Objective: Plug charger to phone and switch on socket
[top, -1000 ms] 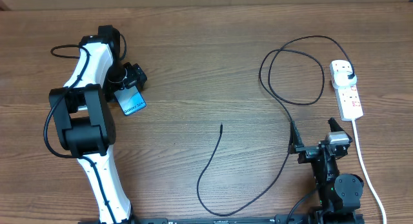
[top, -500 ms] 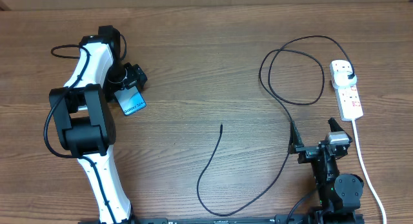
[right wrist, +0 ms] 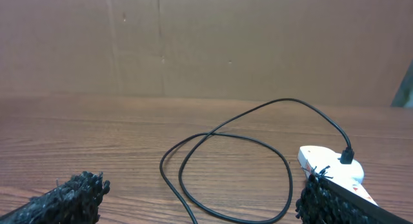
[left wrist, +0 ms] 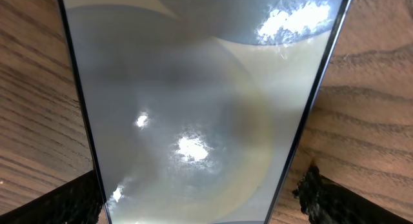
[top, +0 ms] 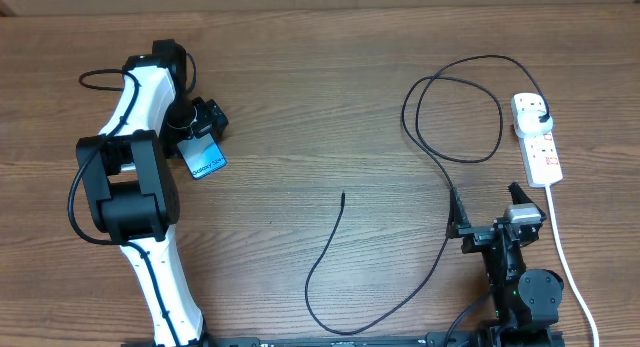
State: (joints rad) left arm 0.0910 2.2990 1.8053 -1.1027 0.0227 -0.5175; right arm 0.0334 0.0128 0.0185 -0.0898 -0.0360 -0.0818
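With the left gripper [left wrist: 200,185] straddling the phone [top: 206,160] at the left of the table [top: 300,87] (clamped or not cannot be told) and the right gripper [top: 484,205] jaws apart and empty near the socket [top: 540,147], the connector tip of the charger [top: 338,222] lies loose mid-table and may skid away when pinched.

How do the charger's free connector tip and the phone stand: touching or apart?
Apart. The overhead view shows the charger tip lying far right of the phone, with a wide stretch of table between them.

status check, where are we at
Left gripper straddling phone, grip unclear. Right gripper open, empty. Charger plugged into socket, tip loose. No obstruction seen.
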